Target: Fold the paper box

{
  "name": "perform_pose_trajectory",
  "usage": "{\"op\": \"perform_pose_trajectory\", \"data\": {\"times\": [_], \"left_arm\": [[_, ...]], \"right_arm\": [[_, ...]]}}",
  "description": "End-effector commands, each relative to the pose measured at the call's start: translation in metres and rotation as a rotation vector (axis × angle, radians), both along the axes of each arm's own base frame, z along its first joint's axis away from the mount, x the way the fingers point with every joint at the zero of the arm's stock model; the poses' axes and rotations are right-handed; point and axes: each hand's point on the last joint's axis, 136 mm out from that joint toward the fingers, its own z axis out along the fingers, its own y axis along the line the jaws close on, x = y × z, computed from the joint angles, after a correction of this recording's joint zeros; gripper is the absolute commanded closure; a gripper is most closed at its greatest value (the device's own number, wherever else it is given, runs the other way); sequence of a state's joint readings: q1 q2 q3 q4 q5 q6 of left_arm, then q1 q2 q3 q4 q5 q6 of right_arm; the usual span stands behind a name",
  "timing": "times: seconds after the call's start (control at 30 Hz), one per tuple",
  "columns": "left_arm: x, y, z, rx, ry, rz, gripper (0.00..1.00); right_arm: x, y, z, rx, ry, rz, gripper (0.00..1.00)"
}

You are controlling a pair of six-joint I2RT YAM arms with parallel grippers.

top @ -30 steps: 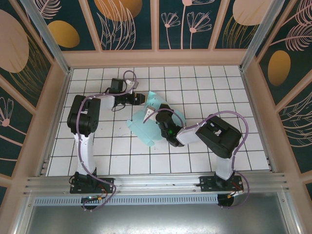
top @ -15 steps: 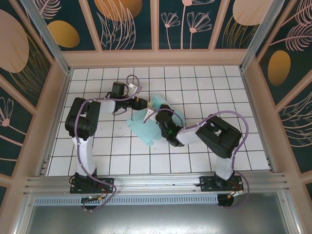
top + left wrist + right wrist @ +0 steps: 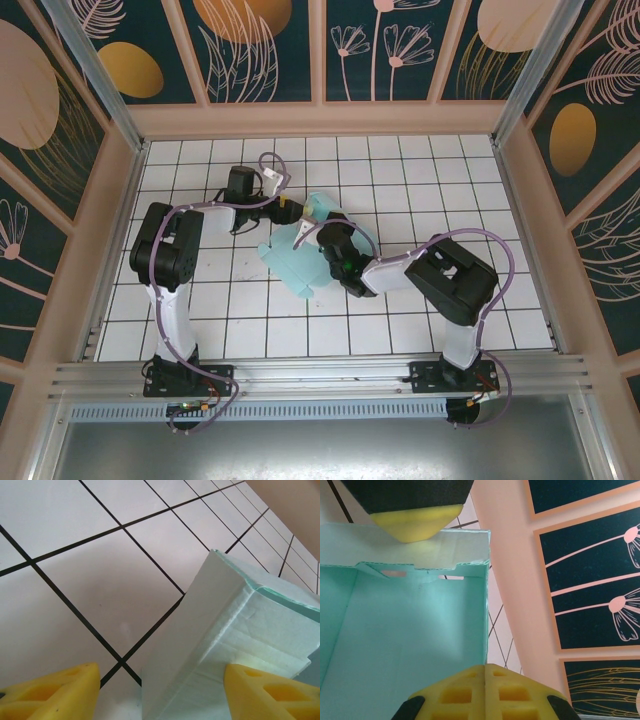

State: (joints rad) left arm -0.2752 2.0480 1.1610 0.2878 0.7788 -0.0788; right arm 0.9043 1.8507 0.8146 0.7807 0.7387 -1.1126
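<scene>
The paper box [image 3: 290,262] is a pale mint card piece, partly raised, lying on the white tiled floor between the two arms. In the left wrist view a folded corner of the paper box [image 3: 240,630] sits between the yellow fingers [image 3: 55,695] of my left gripper [image 3: 161,680], which is open around it. My left gripper [image 3: 292,212] is at the box's far left side. My right gripper [image 3: 328,240] is over the box's middle. In the right wrist view its fingers [image 3: 470,695] are pressed together on the upright edge of a box wall [image 3: 410,640].
The tiled floor [image 3: 420,190] is fenced by pink walls [image 3: 320,118] with dark flowered panels. An aluminium rail [image 3: 320,372] runs along the near edge by the arm bases. The far wall [image 3: 520,580] stands close behind the box in the right wrist view.
My left gripper has moved right and slightly nearer, onto the box's far corner, and its jaws have widened a little. The right gripper has stayed shut.
</scene>
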Motion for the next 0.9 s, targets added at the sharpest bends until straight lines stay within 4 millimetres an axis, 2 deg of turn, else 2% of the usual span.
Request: {"op": "perform_pose_trajectory", "data": {"times": [0.0,0.2,0.4,0.63,0.87], "left_arm": [[0.001,-0.001,0.009,0.001,-0.036,0.001,0.35],[0.005,0.009,0.002,0.025,-0.026,0.040,0.36],[0.002,0.013,0.001,0.051,-0.065,0.033,0.35],[0.002,0.017,-0.008,0.087,-0.065,0.043,0.35],[0.003,0.019,-0.011,0.106,-0.063,0.054,0.34]], "right_arm": [[0.001,0.004,0.008,-0.009,-0.046,0.007,1.00],[0.004,0.005,0.013,-0.026,-0.051,-0.001,1.00],[0.005,0.004,-0.001,-0.078,-0.010,-0.010,1.00],[0.002,0.007,-0.003,-0.146,-0.042,0.027,1.00],[0.004,0.009,0.003,-0.144,-0.059,0.018,1.00]]}}
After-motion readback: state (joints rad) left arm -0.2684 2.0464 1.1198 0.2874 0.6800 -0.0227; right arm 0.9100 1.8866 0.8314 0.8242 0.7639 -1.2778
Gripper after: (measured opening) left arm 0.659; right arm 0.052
